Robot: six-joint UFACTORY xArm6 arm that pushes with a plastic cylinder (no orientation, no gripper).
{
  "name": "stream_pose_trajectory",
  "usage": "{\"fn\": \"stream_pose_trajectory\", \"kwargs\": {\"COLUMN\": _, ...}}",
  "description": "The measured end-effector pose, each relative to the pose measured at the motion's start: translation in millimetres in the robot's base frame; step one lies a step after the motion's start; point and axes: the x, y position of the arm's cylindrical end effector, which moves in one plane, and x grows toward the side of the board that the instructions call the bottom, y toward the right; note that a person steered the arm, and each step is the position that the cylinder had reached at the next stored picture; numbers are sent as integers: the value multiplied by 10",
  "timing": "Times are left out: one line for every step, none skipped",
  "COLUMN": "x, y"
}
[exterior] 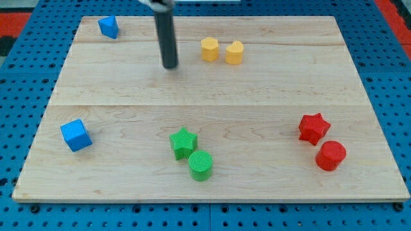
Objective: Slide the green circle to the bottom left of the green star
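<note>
Two greens nearest me: green circle [200, 165] touching green star [183, 142] at its lower right | red circle [331, 155], red star [313, 128] right | blue cube [76, 135] left | my tip [169, 65] well above them, near yellow blocks [221, 51] | jaws: none, bare rod

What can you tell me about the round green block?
The green circle is a short, upright cylinder with fine ridges across its flat top, looking like plastic. It stands on the wooden board near the view's bottom edge, tucked against the green star at the star's lower right, seemingly touching it. My tip is far off, toward the view's top.
</note>
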Motion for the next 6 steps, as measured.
{"fn": "stream_pose_trajectory", "kwargs": {"x": 411, "y": 1232}}
{"fn": "stream_pose_trajectory", "kwargs": {"x": 1358, "y": 1451}}
{"fn": "stream_pose_trajectory", "kwargs": {"x": 1973, "y": 1190}}
{"fn": "stream_pose_trajectory", "kwargs": {"x": 1956, "y": 480}}
{"fn": "stream_pose_trajectory", "kwargs": {"x": 1819, "y": -221}}
{"fn": "stream_pose_trajectory", "kwargs": {"x": 1403, "y": -328}}
